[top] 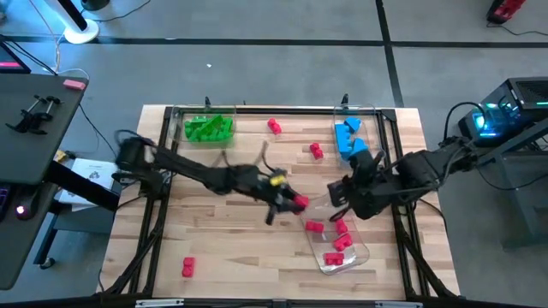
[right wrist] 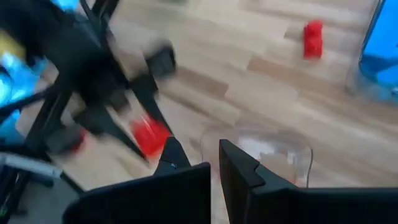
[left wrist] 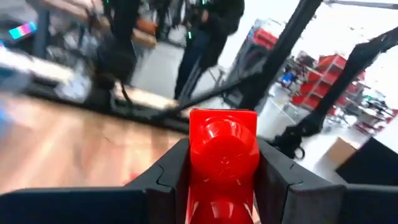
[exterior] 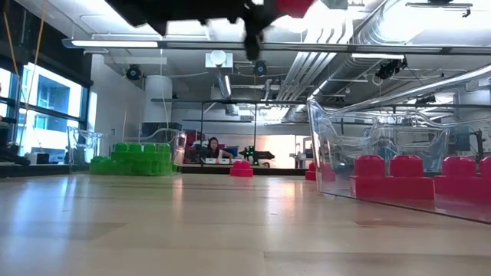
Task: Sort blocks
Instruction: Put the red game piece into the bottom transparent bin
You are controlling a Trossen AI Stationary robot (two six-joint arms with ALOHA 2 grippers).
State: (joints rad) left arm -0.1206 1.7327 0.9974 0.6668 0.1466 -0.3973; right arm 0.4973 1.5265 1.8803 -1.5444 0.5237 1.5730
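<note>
My left gripper [top: 293, 204] reaches in from the table's left to the middle and is shut on a red block [left wrist: 224, 149], just left of the clear tray [top: 360, 255] that holds several red blocks [top: 340, 242]. In the low view the held block [exterior: 295, 6] hangs high above the table. My right gripper [top: 336, 195] hovers shut and empty over the tray's far end, pointing slantwise down. Green blocks [top: 208, 128] lie in a tray at the far left. Blue blocks [top: 348, 137] lie in a tray at the far right. My left gripper pinches the red block by two opposite sides [left wrist: 196, 155] between its two fingers [left wrist: 166, 177]. The fingers lie level and come from the table's left. The block stands out past the fingertips and is lifted clear of the table.
Loose red blocks lie on the wood: one at the far middle [top: 274, 126], one beside the blue tray [top: 316, 151], one near the front left [top: 188, 266]. A dark frame runs around the table's edges. People and equipment stand in the room beyond.
</note>
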